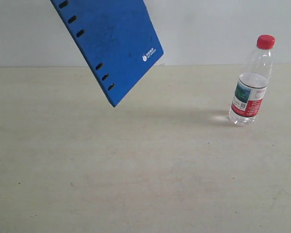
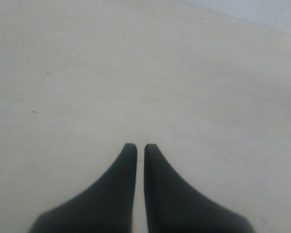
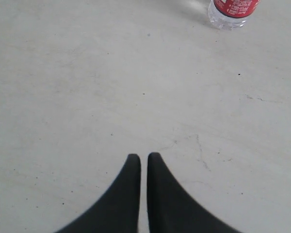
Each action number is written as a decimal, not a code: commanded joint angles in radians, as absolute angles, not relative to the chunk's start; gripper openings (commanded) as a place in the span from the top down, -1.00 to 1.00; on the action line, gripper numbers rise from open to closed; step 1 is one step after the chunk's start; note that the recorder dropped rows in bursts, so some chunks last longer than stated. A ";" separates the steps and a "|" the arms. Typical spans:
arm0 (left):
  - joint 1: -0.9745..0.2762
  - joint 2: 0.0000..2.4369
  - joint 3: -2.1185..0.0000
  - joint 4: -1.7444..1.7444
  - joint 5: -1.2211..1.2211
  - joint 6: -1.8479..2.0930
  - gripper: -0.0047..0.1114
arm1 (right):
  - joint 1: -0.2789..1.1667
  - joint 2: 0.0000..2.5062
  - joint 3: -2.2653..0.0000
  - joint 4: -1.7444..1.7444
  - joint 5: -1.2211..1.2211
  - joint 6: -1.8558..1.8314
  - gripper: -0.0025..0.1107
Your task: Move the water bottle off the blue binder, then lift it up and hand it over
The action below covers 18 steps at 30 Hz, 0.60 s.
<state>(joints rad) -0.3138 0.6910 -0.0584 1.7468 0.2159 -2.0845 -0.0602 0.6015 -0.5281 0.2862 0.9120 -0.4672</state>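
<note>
The water bottle (image 1: pixel 251 80) stands upright on the table (image 1: pixel 136 170), open surface around it. The blue binder (image 1: pixel 109 46) hangs tilted, well apart from the bottle, one corner pointing down. The left tool (image 2: pixel 140 145) and the right tool (image 3: pixel 144 155) are narrow, holding nothing.

A pale beige, matte work surface (image 1: pixel 136 184) meets a plain light grey wall (image 1: pixel 208 29) along a straight horizontal line. Lighting is soft and even. The right wrist view shows hairline cracks and dark specks in the surface.
</note>
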 commanded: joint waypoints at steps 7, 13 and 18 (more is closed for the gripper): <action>-0.311 0.694 -0.059 1.400 0.174 -2.102 0.83 | -0.061 0.591 -0.527 0.287 0.909 -0.470 0.96; -0.311 0.762 0.000 1.395 0.202 -2.071 0.83 | -0.061 0.591 -0.527 0.287 0.909 -0.470 0.96; -0.311 0.852 -0.003 1.451 0.210 -2.102 0.83 | -0.061 0.591 -0.527 0.304 0.909 -0.470 0.96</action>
